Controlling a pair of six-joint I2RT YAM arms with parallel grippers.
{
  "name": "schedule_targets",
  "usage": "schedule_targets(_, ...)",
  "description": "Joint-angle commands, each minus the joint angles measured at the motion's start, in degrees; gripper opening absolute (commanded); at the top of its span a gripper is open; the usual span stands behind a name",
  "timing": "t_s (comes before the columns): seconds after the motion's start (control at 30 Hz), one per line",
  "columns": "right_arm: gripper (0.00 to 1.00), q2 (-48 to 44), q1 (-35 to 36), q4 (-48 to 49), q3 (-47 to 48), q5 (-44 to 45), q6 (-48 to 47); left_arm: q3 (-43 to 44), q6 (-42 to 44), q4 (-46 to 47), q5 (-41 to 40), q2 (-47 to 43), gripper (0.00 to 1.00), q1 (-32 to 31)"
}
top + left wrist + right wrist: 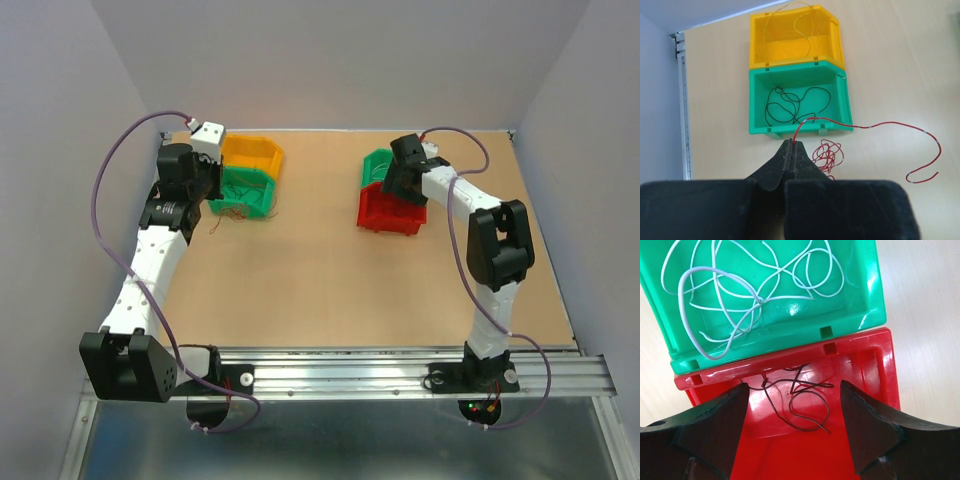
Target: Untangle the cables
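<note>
The cables are a small tangle of thin red wire [828, 155] lying on the table just in front of a green bin [840, 95]. One red strand [890, 123] runs from the tangle area out to the right and curls back. My left gripper [793, 143] is shut on the near end of that strand, high above the table. In the top view the wad [233, 214] is faint, beside my left gripper [207, 196]. My right gripper [793, 387] is open and empty, hovering over a red bin [875, 365] that holds a dark wire [805, 405].
The left green bin holds a black wire [790, 102]. The yellow bin [832, 40] behind it holds a yellow wire. On the right, a green bin [872, 300] with white wire [740, 300] touches the red bin; they also show in the top view [385, 195].
</note>
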Motion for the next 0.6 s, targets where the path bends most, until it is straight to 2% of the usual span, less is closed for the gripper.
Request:
schedule_targets(0.0, 0.77, 0.44, -0.29, -0.58, -0.67, 3.67, 1.61, 0.62, -0.54, 1.86, 0.42, 0.03, 0.00, 0.14)
schedule_targets(0.37, 0.66, 4.13, -0.02, 3.28, -0.76, 3.85, 1.78, 0.54, -0.36, 1.77, -0.02, -0.58, 0.00, 0.14)
schedule_targets(0.47, 0.47, 3.61, 0.42, 6.44, -2.07, 4.90, 1.26, 0.19, -0.54, 1.86, 0.16, -0.76, 0.00, 0.14)
schedule_targets(0.5, 0.30, 3.26, 0.50, 7.06, -2.25, 5.69, 0.82, 0.01, -0.45, 1.94, 0.16, -0.93, 0.00, 0.14)
schedule_targets(0.57, 0.19, 2.64, 0.50, 7.77, -1.99, 6.48, 0.47, 0.01, -0.45, 1.94, -0.02, -1.02, 0.00, 0.14)
